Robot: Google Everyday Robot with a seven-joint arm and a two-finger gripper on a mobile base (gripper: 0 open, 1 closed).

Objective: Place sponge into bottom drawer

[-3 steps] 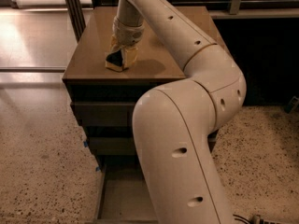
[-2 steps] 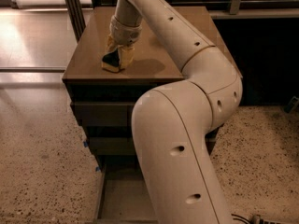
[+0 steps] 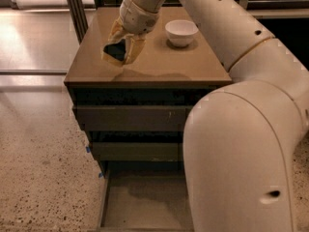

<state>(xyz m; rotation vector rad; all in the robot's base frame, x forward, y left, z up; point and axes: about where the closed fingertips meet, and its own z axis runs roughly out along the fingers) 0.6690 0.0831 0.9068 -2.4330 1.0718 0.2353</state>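
My gripper point(image 3: 120, 50) hangs over the left front part of the cabinet top point(image 3: 159, 64), raised above the surface. Its yellow foam pads are shut on the sponge point(image 3: 115, 51), a small dark green and yellow block held between them. The bottom drawer point(image 3: 140, 204) is pulled open at the foot of the cabinet, a wide shallow tray with a bare floor, partly hidden by my arm on the right. The two drawers above it point(image 3: 130, 117) are closed.
A white bowl point(image 3: 181, 32) stands on the cabinet top at the back right. My large white arm point(image 3: 241, 144) fills the right side. Speckled floor point(image 3: 38, 168) lies to the left. A dark post point(image 3: 75, 6) stands behind the cabinet's left corner.
The gripper has lifted the sponge off the cabinet top and moved toward the front edge; my arm has swung aside, and the white bowl now shows.
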